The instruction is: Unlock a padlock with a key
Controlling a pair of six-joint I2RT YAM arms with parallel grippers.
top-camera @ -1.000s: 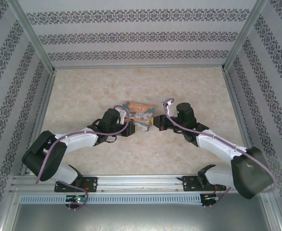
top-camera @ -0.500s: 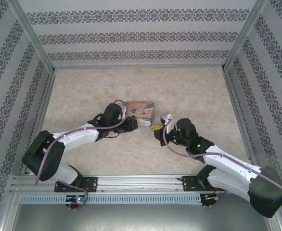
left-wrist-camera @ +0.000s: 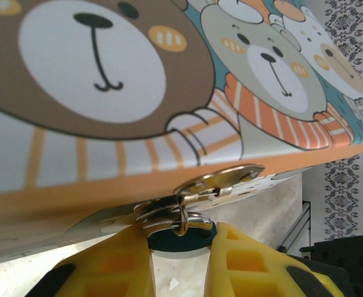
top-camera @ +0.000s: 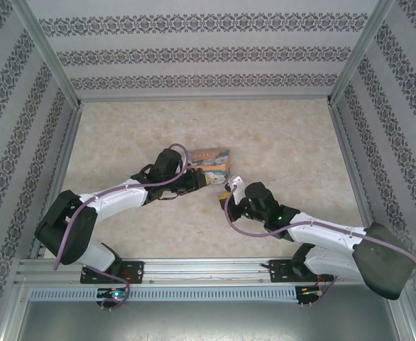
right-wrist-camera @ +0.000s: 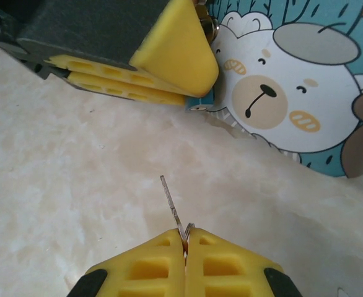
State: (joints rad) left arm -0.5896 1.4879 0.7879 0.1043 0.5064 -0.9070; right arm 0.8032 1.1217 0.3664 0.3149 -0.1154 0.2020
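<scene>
On the pale marbled bench [top-camera: 279,135] the illustrated bear box [top-camera: 211,158] lies closed near the middle, so what it holds cannot be seen. Its metal clasp [left-wrist-camera: 222,179] sits on the edge facing the arms. The left tool [top-camera: 202,182] is right at that edge, its yellow fingers [left-wrist-camera: 126,263] closed narrowly on the teal body of the padlock [left-wrist-camera: 191,238], whose silvery shackle [left-wrist-camera: 183,218] appears threaded through the clasp. The right tool [right-wrist-camera: 186,238] sits just beside it, to the right and nearer the arm bases, fully closed with the key [right-wrist-camera: 171,203] pinched at its head and the thin blade sticking straight out ahead. In the right wrist view the blade leans slightly left, while the padlock end lies ahead and a little right, tucked under the left tool's finger [right-wrist-camera: 172,59] (a small brassy spot there may be the keyhole, too small to be sure). Key and padlock are apart, with bare bench between them. The right arm carries the approach, and the blade's axis likely needs turning towards the lock.
</scene>
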